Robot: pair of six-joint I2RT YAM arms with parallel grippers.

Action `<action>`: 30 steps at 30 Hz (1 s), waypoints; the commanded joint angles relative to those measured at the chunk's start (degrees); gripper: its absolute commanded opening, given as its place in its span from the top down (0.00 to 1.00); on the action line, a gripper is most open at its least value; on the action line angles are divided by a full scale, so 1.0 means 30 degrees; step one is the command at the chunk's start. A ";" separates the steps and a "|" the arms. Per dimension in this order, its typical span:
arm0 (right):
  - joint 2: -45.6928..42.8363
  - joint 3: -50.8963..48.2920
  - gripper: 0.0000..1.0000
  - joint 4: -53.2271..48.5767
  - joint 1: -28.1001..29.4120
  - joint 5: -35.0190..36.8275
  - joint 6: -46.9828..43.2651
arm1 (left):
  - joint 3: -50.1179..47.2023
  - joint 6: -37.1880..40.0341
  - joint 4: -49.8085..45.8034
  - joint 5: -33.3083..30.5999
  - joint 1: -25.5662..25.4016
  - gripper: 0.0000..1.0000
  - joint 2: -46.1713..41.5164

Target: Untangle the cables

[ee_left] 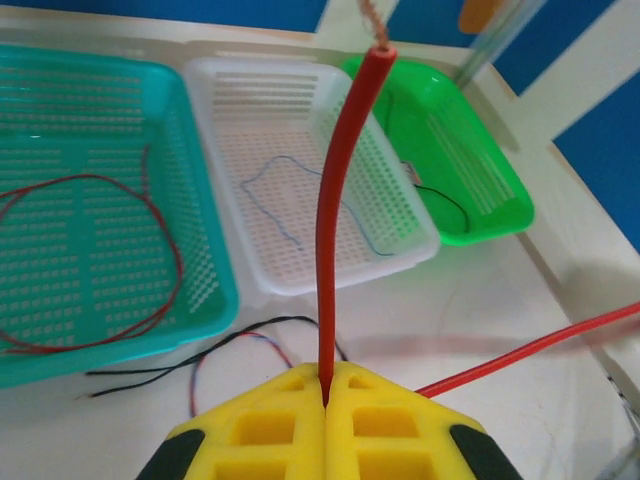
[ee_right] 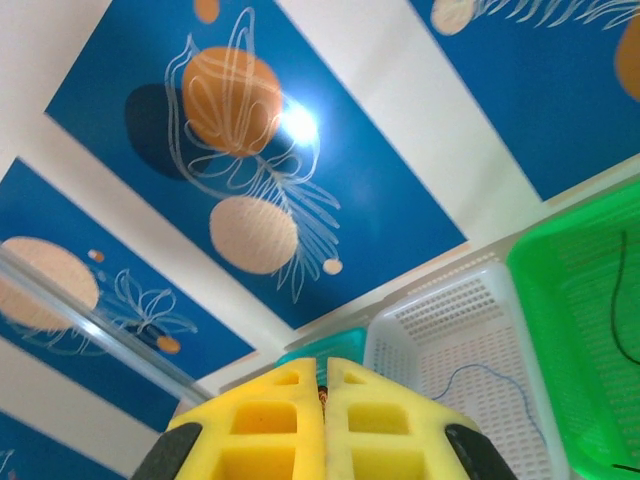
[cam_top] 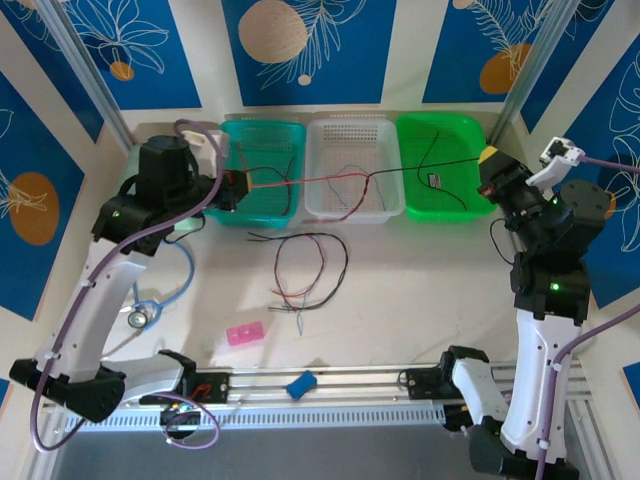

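The sorting looks partly done: a red loop [ee_left: 176,262] lies in the teal basket [ee_left: 100,66], a thin blue wire [ee_left: 280,158] in the white basket [ee_left: 260,66], and a black wire [ee_left: 450,197] in the green basket [ee_left: 505,200]. The left gripper [ee_left: 327,385] is clamped tight on the red end of a taut cable [ee_left: 335,180]. In the top view this cable runs above the baskets to the right gripper [cam_top: 486,165], turning black past the middle (one strand or two joined, I cannot tell). The right gripper's jaws are pressed together, and its wrist view shows only a dark sliver between them. Judging by the tension, it pinches the black end. What is left is a loose bundle of cables [cam_top: 310,268], red, black and bluish, lying on the table [cam_top: 430,280] in front of the baskets, apart from both grippers. Their crossings are too fine to read, and the taut cable's tip runs off the top of the left wrist view.
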 commanded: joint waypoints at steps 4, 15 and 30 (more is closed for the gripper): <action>-0.1080 0.0080 1.00 -0.0205 -0.1170 0.4328 0.0765 | -0.0744 0.0270 -0.1312 -0.2429 0.1935 1.00 -0.1880; -0.1515 0.0396 1.00 -0.1403 -0.1933 0.7536 0.0330 | -0.3824 0.2220 0.3003 -1.0177 0.2103 1.00 -0.6478; -0.2457 0.0620 1.00 -0.4491 -0.2181 1.3210 0.1957 | -0.6837 0.3568 0.7335 -1.8465 0.2104 1.00 -1.0586</action>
